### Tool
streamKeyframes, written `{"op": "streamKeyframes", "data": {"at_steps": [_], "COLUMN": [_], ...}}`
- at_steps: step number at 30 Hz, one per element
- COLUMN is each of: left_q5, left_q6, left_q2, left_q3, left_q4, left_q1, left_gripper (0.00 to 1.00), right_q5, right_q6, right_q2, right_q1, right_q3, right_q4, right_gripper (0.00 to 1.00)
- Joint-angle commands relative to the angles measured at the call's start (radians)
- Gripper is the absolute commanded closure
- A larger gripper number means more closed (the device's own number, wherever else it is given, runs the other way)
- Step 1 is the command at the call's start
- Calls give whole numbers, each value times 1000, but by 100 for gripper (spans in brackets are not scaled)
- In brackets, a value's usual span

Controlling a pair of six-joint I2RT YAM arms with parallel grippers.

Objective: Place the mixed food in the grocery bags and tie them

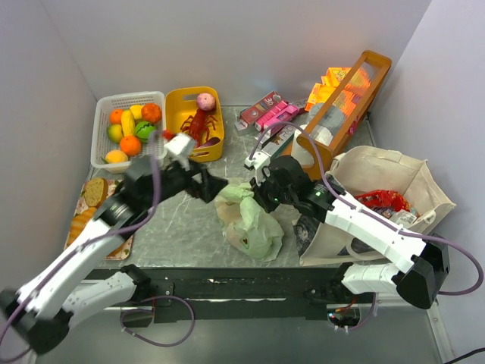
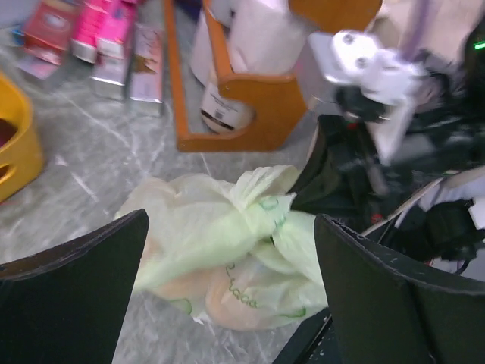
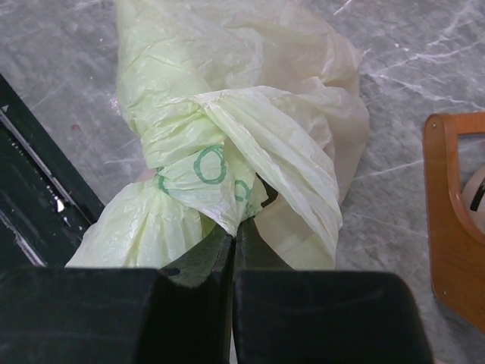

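Note:
The pale green plastic bag (image 1: 247, 218) lies on the table between my arms, its handles twisted into a knot (image 3: 203, 155). A peach-coloured item (image 2: 227, 294) shows through its thin wall. My right gripper (image 3: 236, 230) is shut on a tail of the bag's knotted plastic; in the top view it (image 1: 263, 199) sits at the bag's upper right. My left gripper (image 2: 231, 299) is open wide just above the bag (image 2: 220, 235), touching nothing; in the top view it (image 1: 215, 189) is at the bag's upper left. The beige canvas tote (image 1: 394, 173) stands open at right with red packets (image 1: 385, 200) inside.
A white basket (image 1: 102, 114) of toy fruit and a yellow basket (image 1: 176, 105) with a red lobster (image 1: 198, 123) stand at the back left. Pink boxes (image 1: 267, 112) and a tall wooden crate (image 1: 362, 80) are behind. Bread (image 1: 94, 192) lies at the left edge.

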Motion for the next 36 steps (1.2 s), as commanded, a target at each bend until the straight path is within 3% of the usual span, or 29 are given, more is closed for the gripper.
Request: {"op": "streamKeyframes", "data": {"at_steps": [1,7,15,18,33,34,36], "left_q5": [183,370,585,626,544,542,522], "left_q6": [83,201,396,405,363,356,341], "left_q2": [160,270,408,407,379,384,394], "left_q3": [10,60,166,148,50,53,53], "left_q4": [121,100,-146,-158,-137,-132,-120], "left_q1": [1,1,0,1,1,1,0], "left_gripper": [4,4,4,4,1,5,26], "right_q5": [-105,-320,-507,-520,-385,-382,-360], "right_q6": [-21,-80,-120,-129,-98,-100,-103], "right_q2": [-20,-34,-8,10,41,46,53], "right_q1": [8,-3,-57,-75,-89,-86,-83], "right_q3": [8,5,17,34,133,143,158], "right_q4": [57,55,51,32,-60,-82,-100], "right_gripper": [100,100,100,100,100,100,100]}}
